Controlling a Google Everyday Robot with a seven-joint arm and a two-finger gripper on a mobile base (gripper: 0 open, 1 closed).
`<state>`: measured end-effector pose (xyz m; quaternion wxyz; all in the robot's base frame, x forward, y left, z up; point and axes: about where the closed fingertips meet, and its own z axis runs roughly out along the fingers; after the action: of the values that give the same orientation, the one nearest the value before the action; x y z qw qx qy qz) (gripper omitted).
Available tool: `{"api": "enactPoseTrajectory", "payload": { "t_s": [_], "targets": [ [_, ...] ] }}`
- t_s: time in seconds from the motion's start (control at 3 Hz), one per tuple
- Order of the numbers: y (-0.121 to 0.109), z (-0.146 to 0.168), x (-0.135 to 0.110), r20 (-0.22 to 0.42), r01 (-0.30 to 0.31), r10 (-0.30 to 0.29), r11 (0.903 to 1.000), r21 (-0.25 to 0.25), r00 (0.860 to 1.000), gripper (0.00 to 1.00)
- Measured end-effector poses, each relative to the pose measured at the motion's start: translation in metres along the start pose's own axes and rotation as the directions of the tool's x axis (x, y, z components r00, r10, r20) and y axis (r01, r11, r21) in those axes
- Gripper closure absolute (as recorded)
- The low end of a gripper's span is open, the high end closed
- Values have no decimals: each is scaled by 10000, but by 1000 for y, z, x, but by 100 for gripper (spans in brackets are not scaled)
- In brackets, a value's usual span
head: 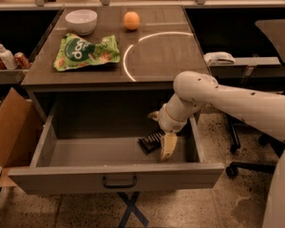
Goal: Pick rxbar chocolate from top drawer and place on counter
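Office: wheeled chairs [232, 168]; claw [167, 148] in top drawer [114, 175].

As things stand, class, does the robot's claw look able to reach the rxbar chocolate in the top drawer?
Probably yes: the top drawer is pulled open, nothing covers the rxbar chocolate, and the claw hangs inside the drawer right beside it.

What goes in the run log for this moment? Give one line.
stage: reaching | pincer: inside open top drawer, right side, beside rxbar chocolate | counter: bar not yet placed
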<state>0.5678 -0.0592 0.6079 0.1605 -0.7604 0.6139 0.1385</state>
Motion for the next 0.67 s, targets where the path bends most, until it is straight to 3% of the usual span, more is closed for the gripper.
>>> {"api": "enactPoseTrajectory", "payload": {
  "t_s": [0.67],
  "targets": [
    [1, 14, 25, 33, -502, 504, 9982, -312, 9987, 49]
  ]
}}
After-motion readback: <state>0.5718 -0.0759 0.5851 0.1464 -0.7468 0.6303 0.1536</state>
